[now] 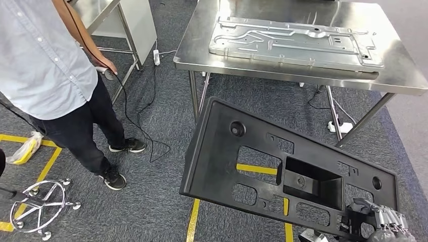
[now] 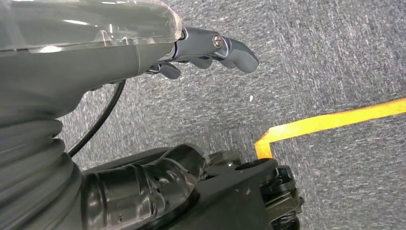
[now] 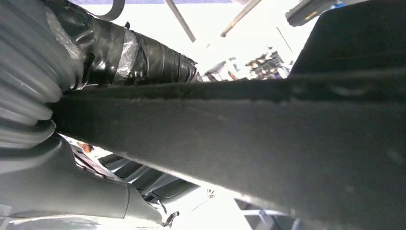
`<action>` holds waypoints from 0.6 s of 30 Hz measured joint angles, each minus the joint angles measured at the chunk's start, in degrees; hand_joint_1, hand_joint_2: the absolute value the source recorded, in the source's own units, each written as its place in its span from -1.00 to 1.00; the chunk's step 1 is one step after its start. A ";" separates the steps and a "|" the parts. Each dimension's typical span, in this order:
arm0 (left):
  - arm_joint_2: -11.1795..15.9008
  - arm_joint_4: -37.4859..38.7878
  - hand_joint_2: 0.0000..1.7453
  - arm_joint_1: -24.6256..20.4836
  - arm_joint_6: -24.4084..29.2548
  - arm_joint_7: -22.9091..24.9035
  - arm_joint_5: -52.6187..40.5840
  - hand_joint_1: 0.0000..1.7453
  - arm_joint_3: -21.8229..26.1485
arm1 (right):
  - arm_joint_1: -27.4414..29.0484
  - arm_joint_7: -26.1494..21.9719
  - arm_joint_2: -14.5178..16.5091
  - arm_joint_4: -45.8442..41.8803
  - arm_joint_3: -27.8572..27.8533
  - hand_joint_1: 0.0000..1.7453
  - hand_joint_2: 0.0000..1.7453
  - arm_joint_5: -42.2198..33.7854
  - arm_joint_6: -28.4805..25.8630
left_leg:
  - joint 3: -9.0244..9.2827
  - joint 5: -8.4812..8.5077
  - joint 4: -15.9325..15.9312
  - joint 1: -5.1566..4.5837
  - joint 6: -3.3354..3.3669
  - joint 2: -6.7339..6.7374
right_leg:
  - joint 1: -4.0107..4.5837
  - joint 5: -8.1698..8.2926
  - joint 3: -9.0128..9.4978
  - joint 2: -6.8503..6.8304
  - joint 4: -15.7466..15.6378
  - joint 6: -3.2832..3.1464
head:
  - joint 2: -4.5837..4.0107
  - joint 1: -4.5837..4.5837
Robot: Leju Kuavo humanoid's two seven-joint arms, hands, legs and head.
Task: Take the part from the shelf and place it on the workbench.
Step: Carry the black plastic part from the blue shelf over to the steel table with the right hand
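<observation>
A large black plastic part [image 1: 262, 161] with several cut-outs hangs tilted over the carpet, in front of the steel workbench [image 1: 404, 75]. My right hand [image 1: 384, 222] grips the part at its near right corner. In the right wrist view the part's edge [image 3: 249, 139] runs across close to the camera, clamped between the taped thumb [image 3: 129, 50] and the fingers [image 3: 95, 191]. My left hand [image 2: 210, 50] hangs over the grey carpet and holds nothing, its fingers loosely extended. A grey pressed metal plate [image 1: 298, 43] lies flat on the workbench.
A person [image 1: 45, 75] stands at the left holding a cabled device [image 1: 107, 73]; the cable trails over the floor. A chrome chair base [image 1: 40, 204] sits at the near left. Yellow floor tape [image 1: 194, 222] crosses the carpet. A second metal table [image 1: 108, 12] stands at the far left.
</observation>
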 joint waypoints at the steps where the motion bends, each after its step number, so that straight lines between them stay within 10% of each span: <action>1: 0.02 0.00 1.00 0.01 -0.24 -0.04 0.03 -1.00 0.00 | 0.00 0.72 -0.34 0.16 0.33 1.00 1.00 -0.14 0.00 | 1.36 2.38 -3.42 0.00 0.08 -0.02 | -0.01 -0.22 0.09 0.23 0.26 0.11 | 0.00 0.01; 4: 0.09 0.00 1.00 -0.05 -0.67 -0.12 0.16 -1.00 -0.01 | -0.02 2.66 -1.87 0.65 2.12 1.00 1.00 -0.61 0.00 | 4.88 5.80 -11.85 -0.14 0.69 -0.40 | 0.12 -0.91 -0.12 0.66 1.26 0.84 | 0.00 0.05; 8: 0.12 0.00 1.00 -0.10 -0.76 -0.15 0.22 -1.00 -0.01 | -0.12 3.40 -3.19 0.96 3.92 1.00 1.00 1.11 0.00 | 5.19 6.03 -13.01 -0.26 1.92 -0.35 | 0.09 -1.34 -0.44 0.62 1.80 1.94 | 0.00 0.09; 13: 0.12 0.00 1.00 -0.13 -1.06 -0.19 0.21 -1.00 -0.01 | -0.31 3.46 -4.21 1.52 5.29 1.00 1.00 2.08 0.01 | 5.44 6.24 -13.54 -0.08 2.89 0.03 | -0.43 -7.47 -7.03 0.07 15.12 3.29 | 0.00 0.10; 15: 0.12 0.00 1.00 -0.09 -1.11 -0.19 0.21 -1.00 0.00 | -0.30 3.59 -4.72 1.88 5.90 1.00 1.00 2.15 0.01 | 5.62 6.09 -13.53 -0.09 2.84 0.08 | -0.64 -5.89 -7.44 -0.04 15.18 3.42 | 0.00 0.10; 18: 0.12 0.00 1.00 -0.11 -1.16 -0.19 0.19 -1.00 0.00 | -0.36 3.67 -5.46 2.12 6.75 1.00 1.00 2.43 0.00 | 6.14 5.66 -13.47 -0.18 2.34 0.05 | -0.64 -0.63 -2.62 -0.52 4.72 2.97 | 0.00 0.12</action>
